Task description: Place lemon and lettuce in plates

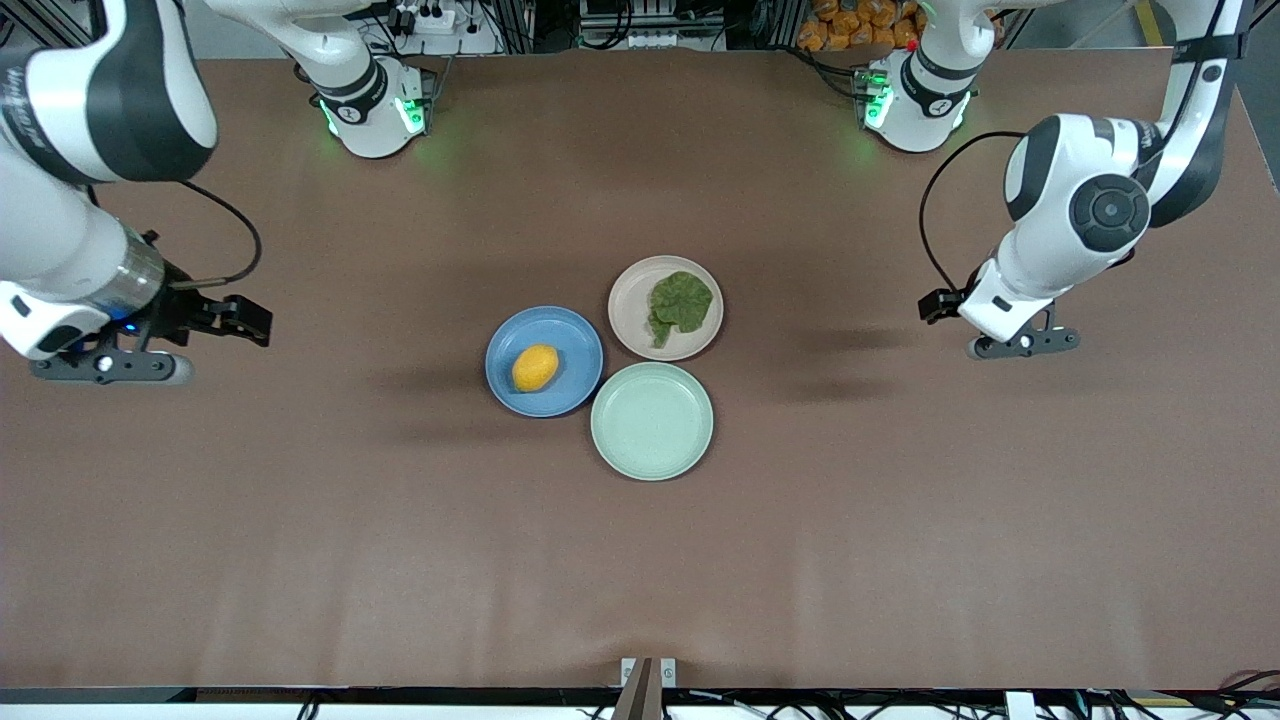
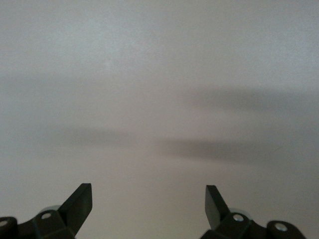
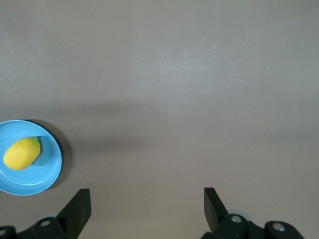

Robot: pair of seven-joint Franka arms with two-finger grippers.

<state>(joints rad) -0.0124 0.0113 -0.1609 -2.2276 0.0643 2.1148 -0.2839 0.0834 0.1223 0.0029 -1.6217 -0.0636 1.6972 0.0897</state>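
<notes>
The lemon [image 1: 535, 368] lies in the blue plate [image 1: 572, 340] near the table's middle. The lettuce [image 1: 680, 300] lies in the beige-pink plate [image 1: 630, 300], which stands beside the blue plate, toward the left arm's end and a little farther from the front camera. My right gripper [image 1: 255, 322] is open and empty over bare table toward the right arm's end. Its wrist view shows the open gripper [image 3: 147, 201], the lemon [image 3: 21, 153] and the blue plate [image 3: 47, 172]. My left gripper [image 1: 932, 306] is open and empty over bare table toward the left arm's end. Its wrist view shows the open gripper [image 2: 148, 199] over bare table only.
An empty mint-green plate [image 1: 652, 420] stands nearer to the front camera, touching both other plates. The brown table [image 1: 640, 580] is bare around the three plates. Both arm bases stand along the edge farthest from the front camera.
</notes>
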